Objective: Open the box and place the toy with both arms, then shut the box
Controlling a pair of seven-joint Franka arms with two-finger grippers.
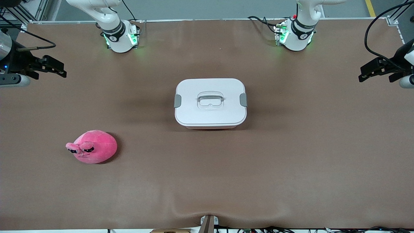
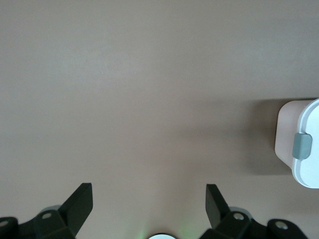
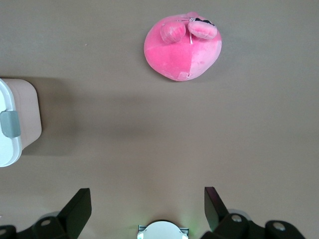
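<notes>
The box (image 1: 210,103) stands in the middle of the table, its white lid on, with a grey clip at each end and a recessed handle on top. Its edge also shows in the left wrist view (image 2: 301,144) and the right wrist view (image 3: 15,124). The pink plush toy (image 1: 93,146) lies on the table nearer the front camera, toward the right arm's end; it also shows in the right wrist view (image 3: 182,46). My left gripper (image 1: 368,72) hangs open and empty over the left arm's end of the table. My right gripper (image 1: 56,68) hangs open and empty over the right arm's end.
The table (image 1: 291,168) is covered with a brown mat. The two arm bases (image 1: 121,37) (image 1: 294,35) stand along the edge farthest from the front camera. Cables lie at the table's corners and along the near edge.
</notes>
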